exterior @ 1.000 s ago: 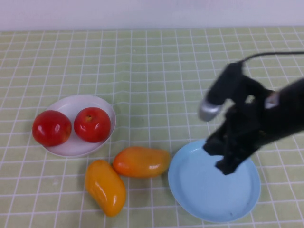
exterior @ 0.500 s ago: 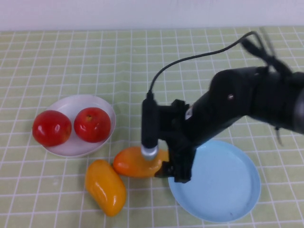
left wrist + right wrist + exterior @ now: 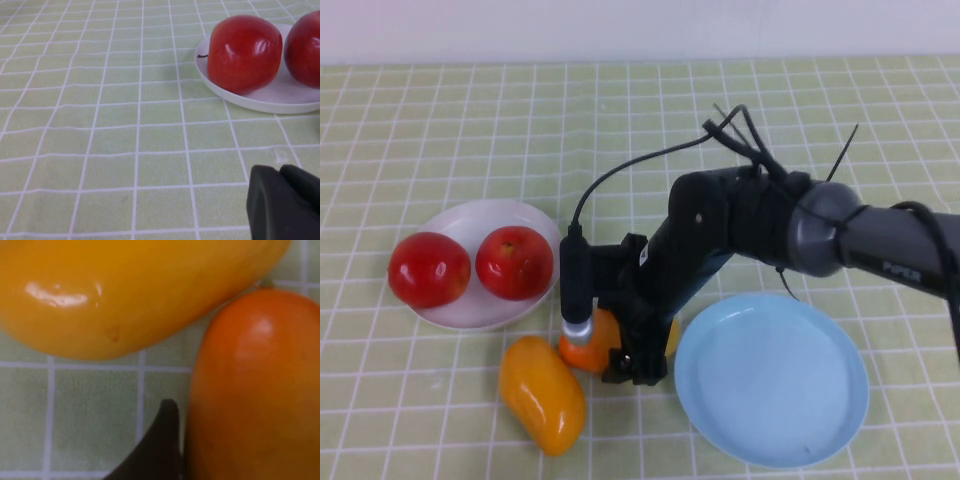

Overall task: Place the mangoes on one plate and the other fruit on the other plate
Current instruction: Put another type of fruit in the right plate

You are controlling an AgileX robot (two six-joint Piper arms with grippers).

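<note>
Two mangoes lie on the cloth in front of the white plate [image 3: 470, 312]: a yellow one [image 3: 542, 395] [image 3: 130, 290] and an orange one [image 3: 586, 352] [image 3: 255, 385]. My right gripper [image 3: 632, 352] is down over the orange mango and open. One finger [image 3: 161, 447] stands just beside the fruit; the other is out of frame. Both red fruits [image 3: 429, 269] [image 3: 514, 262] sit on the white plate [image 3: 260, 102], and the left wrist view shows them too [image 3: 244, 52] [image 3: 305, 47]. The light blue plate [image 3: 772, 378] holds nothing. My left gripper [image 3: 282, 172] is shut, held well above the cloth near the white plate.
A green checked cloth [image 3: 640, 150] covers the whole table. My right arm [image 3: 760, 225] and its cable stretch across from the right, above the blue plate's far edge. A pale wall [image 3: 640, 25] runs along the back.
My right arm has swung left from above the blue plate and come down over the orange mango, and its jaws have opened. The fruits and plates have not moved.
</note>
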